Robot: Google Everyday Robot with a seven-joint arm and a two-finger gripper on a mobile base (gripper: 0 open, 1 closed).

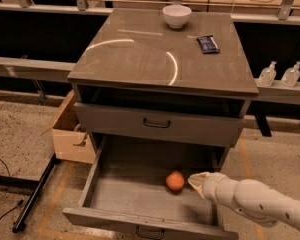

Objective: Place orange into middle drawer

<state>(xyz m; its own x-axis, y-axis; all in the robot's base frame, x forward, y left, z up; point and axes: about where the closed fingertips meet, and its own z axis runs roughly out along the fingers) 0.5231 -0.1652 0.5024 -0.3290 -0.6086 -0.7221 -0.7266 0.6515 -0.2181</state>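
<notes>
The orange point(175, 180) lies on the floor of the pulled-out drawer point(115, 194), right of its centre. This drawer is the grey cabinet's lowest one, with a small dark front handle point(149, 232). My gripper point(196, 180) sits just right of the orange, over the drawer's right part, on the end of my white arm point(260, 204). It is apart from the orange and holds nothing.
A shut grey drawer with a black handle point(156, 123) is one level higher. On the cabinet top stand a white bowl point(177, 15) and a dark snack packet point(208, 44). A cardboard box point(72, 134) sits at the cabinet's left. Two bottles point(280, 74) stand at the right.
</notes>
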